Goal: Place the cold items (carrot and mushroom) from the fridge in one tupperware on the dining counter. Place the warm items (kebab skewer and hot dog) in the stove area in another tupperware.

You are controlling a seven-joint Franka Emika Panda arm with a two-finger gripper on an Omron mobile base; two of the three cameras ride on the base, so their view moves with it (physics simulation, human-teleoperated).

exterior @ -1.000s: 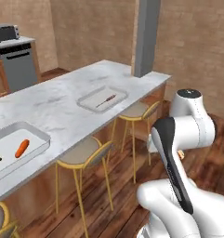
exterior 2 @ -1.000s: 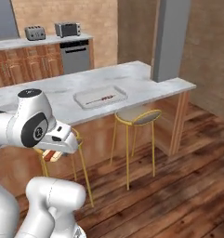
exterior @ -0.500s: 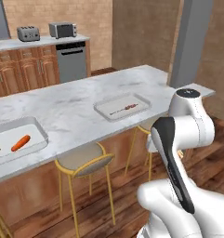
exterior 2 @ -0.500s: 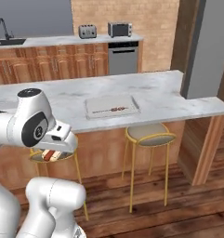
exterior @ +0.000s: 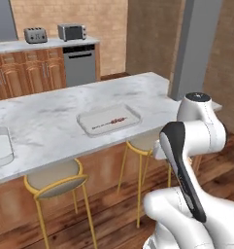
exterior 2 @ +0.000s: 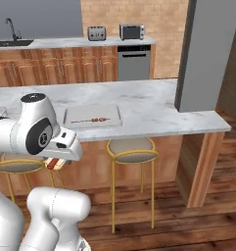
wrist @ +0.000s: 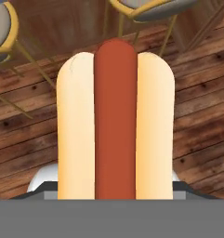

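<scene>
Up close, the end effector (wrist: pixel 115 197) grips the hot dog (wrist: pixel 115 121); base views add the kebab skewer (exterior: pixel 113 120).

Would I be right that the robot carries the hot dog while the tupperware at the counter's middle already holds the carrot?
Not quite: that tupperware on the dining counter holds the kebab skewer, not the carrot, as the left base view shows. The hot dog is indeed held in the gripper.

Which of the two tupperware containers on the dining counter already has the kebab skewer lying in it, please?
The tupperware near the middle of the dining counter holds the kebab skewer; the other tupperware, at the left edge, shows something orange instead.
</scene>
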